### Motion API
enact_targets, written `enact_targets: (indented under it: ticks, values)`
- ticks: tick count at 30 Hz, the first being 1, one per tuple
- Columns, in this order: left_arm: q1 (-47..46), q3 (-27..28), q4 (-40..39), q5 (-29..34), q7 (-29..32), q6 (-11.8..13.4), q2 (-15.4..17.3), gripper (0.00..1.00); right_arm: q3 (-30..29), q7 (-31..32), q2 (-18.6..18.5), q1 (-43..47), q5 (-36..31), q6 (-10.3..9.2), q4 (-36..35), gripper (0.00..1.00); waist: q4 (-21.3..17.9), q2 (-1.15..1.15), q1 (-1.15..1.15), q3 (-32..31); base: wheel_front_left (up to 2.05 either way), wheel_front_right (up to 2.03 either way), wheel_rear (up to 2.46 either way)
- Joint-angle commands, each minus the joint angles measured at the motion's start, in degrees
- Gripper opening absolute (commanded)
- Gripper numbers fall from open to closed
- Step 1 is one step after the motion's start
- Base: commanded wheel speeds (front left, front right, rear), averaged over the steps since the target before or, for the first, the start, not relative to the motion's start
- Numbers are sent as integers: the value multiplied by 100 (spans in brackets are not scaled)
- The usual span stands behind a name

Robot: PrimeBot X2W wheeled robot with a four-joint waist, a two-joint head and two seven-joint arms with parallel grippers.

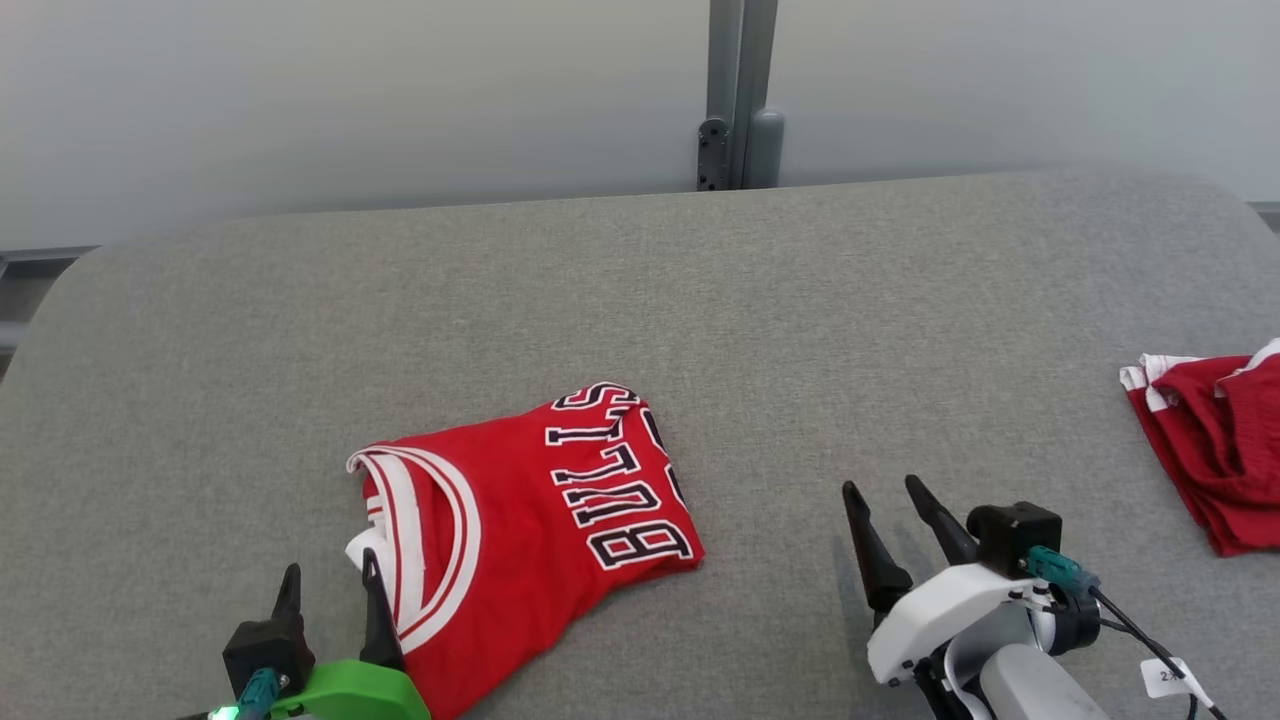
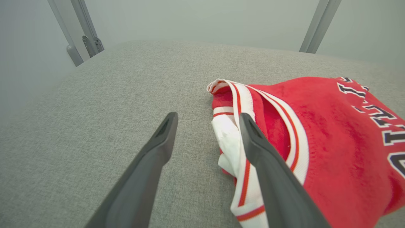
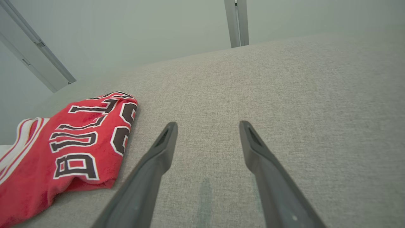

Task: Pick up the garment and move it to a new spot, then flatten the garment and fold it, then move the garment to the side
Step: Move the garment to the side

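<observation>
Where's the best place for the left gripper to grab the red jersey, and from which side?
Probably the striped trim at the left end of the red jersey, coming from the robot's left. That banded edge lifts slightly off the grey surface and looks thicker than the flat lettered body, and the open left gripper sits right beside it.

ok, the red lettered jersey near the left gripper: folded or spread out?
Folded. The jersey lies as a compact block on the grey surface; its lettering wraps over the fold edges, and layers stack at the collar.
</observation>
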Motion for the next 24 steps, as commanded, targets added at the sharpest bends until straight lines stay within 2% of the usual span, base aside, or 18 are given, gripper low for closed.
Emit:
enact_targets:
  ticks: [1, 7, 11, 24]
  values:
    - [-50, -36, -4, -2, 1, 1, 21, 100, 119, 1, -14, -139, 94, -1, 62, 100, 218, 0, 0, 128, 0, 0, 0]
    - [-198, -298, 53, -8, 1, -40, 20, 100, 662, 1, -17, -559, 355, -1, 398, 100, 721, 0, 0, 265, 0, 0, 0]
    - [-293, -467, 62, -49, 1, -21, 21, 100, 774, 1, -16, -767, 343, -1, 610, 100, 1091, 0, 0, 313, 0, 0, 0]
    - [-366, -790, 121, -37, 1, -66, 19, 100, 414, 1, -21, -1162, 234, -1, 1451, 100, 2165, 0, 0, 351, 0, 0, 0]
